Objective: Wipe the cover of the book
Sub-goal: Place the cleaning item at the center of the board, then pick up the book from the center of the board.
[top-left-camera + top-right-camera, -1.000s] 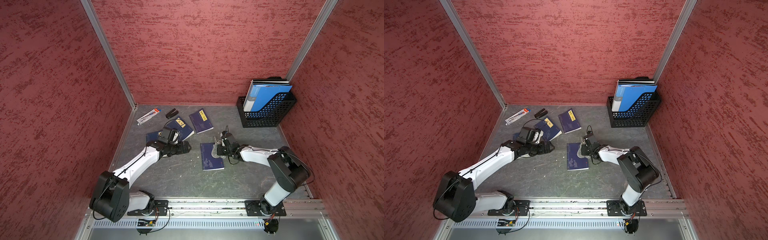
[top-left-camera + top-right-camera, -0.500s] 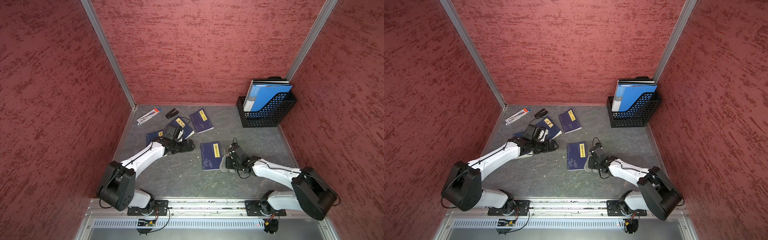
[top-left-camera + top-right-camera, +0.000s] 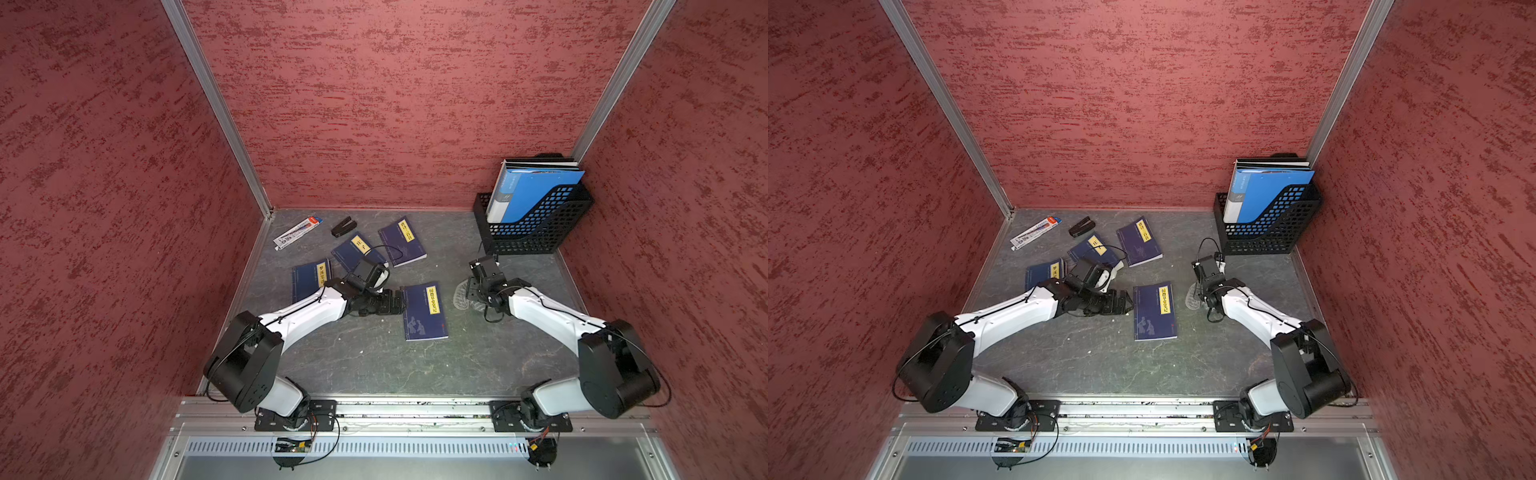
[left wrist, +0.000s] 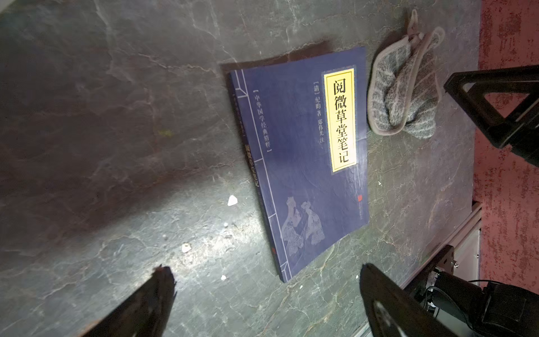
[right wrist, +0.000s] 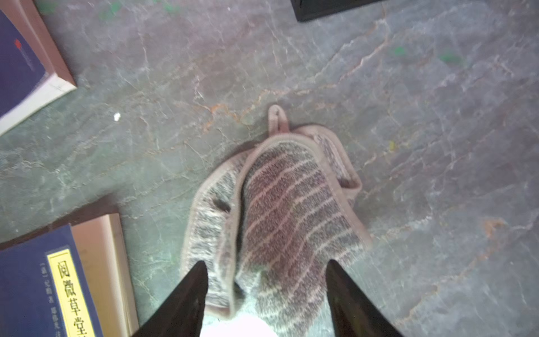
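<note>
Grey table (image 3: 374, 365) under both claws. Blue book (image 3: 424, 311) flat on it, cover up, just ahead of the left claw (image 4: 264, 271), between this one and the right claw (image 5: 267, 262). Left claw spread wide, empty, low above the table. Right claw spread too, one finger at each side of the crumpled cloth (image 5: 280, 204), not pinching it. Cloth on the table, just beside the book.

Top views bright, even, sharp; wrist views dimmer, slightly blurred; broad shadow on table (image 4: 102, 131).
</note>
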Motion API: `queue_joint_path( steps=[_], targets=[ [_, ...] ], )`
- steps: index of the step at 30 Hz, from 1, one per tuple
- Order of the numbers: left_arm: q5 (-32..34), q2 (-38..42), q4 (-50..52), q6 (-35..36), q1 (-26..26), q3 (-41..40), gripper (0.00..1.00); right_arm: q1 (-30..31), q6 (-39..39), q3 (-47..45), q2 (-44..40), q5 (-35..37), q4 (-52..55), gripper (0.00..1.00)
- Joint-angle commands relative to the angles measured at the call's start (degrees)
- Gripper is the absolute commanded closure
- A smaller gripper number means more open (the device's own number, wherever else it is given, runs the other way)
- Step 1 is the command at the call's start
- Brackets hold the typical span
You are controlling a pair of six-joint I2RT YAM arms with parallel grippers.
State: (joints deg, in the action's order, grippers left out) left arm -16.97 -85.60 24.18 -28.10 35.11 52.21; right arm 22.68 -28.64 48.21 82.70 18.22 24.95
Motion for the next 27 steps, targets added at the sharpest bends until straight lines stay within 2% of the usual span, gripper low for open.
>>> queue_joint_path(
  steps=[1,6,9,19,27],
  targets=[
    [0.7,-1.8,-2.2,-1.1,1.1,1.4,0.00,0.5,1.7,0.0,-2.4,-0.5,1.1,0.35],
    [0.7,-4.1,-3.3,-2.3,1.7,2.2,0.01,4.7,3.8,-1.1,-6.6,-13.1,-2.8,0.37],
    [0.5,-5.4,-5.0,-4.6,1.2,1.9,0.01,8.0,2.6,-2.7,-6.3,-17.3,-5.9,0.37],
    [-3.9,-10.6,-10.9,-7.5,1.1,2.4,0.09,11.7,-4.1,-11.1,-1.7,-21.1,-16.0,0.46],
    [-6.8,-14.4,-12.8,-8.6,1.2,3.5,0.18,13.1,-6.5,-14.8,-1.1,-21.4,-18.8,0.61]
  ],
)
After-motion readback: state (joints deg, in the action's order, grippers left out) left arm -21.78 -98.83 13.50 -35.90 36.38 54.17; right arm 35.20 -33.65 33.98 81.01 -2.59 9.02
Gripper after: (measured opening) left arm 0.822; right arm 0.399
